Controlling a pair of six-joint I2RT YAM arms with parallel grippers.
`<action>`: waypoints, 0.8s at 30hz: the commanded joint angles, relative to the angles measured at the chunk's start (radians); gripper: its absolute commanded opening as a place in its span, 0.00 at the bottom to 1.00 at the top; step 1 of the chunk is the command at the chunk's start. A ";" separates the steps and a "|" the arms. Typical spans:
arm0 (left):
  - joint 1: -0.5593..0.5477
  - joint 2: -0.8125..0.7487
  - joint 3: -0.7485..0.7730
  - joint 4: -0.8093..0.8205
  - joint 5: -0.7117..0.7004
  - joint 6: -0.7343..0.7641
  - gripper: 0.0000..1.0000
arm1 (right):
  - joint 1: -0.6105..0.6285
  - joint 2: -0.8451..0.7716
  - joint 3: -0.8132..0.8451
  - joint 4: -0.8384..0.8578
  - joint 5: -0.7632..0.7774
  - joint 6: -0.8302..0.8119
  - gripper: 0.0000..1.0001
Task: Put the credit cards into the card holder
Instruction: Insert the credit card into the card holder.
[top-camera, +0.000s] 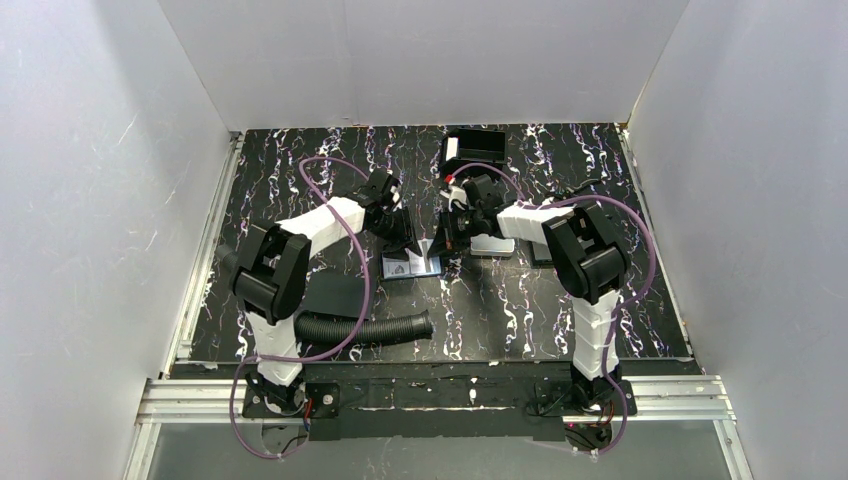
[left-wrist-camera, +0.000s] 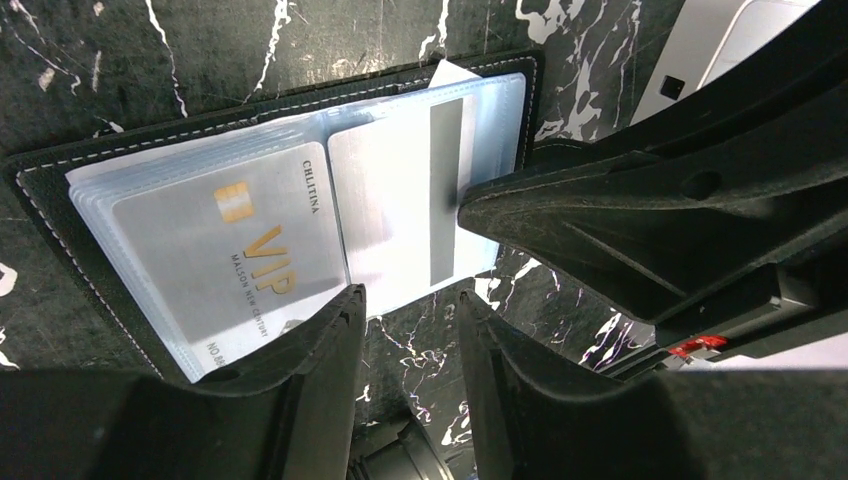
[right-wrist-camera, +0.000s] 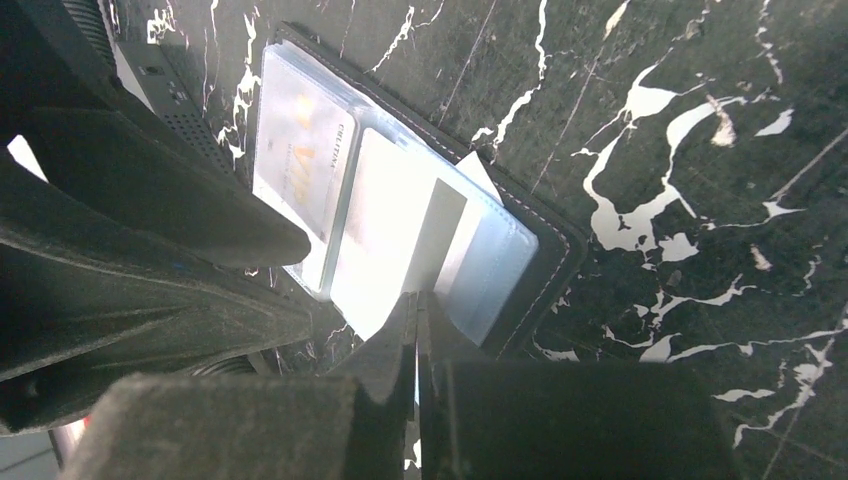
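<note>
The right gripper (right-wrist-camera: 415, 300) is closed tight, its tips pressing on the striped pale card (left-wrist-camera: 385, 200) lying on the open card holder (left-wrist-camera: 45, 200) just ahead. The left gripper (left-wrist-camera: 410, 300) is part open and empty. The VIP card (left-wrist-camera: 240, 240) sits sleeved beyond its left finger.

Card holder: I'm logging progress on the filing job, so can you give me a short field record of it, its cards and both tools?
card holder: lying open, clear sleeves facing up
VIP card: inside one sleeve
striped card: seems partly in the neighbouring sleeve, one edge sticking out
right tool: shut, tips pressing on the striped card's face
left tool: open, empty, at the holder's edge
</note>
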 joint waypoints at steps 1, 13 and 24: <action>0.002 0.008 0.040 -0.048 -0.018 0.022 0.39 | -0.027 0.000 -0.064 -0.020 0.110 -0.024 0.01; 0.008 0.034 0.086 0.013 -0.057 0.105 0.51 | -0.045 0.016 -0.101 0.017 0.078 -0.016 0.01; 0.022 0.174 0.288 -0.083 -0.038 0.182 0.62 | -0.045 -0.001 -0.085 0.004 0.050 -0.026 0.09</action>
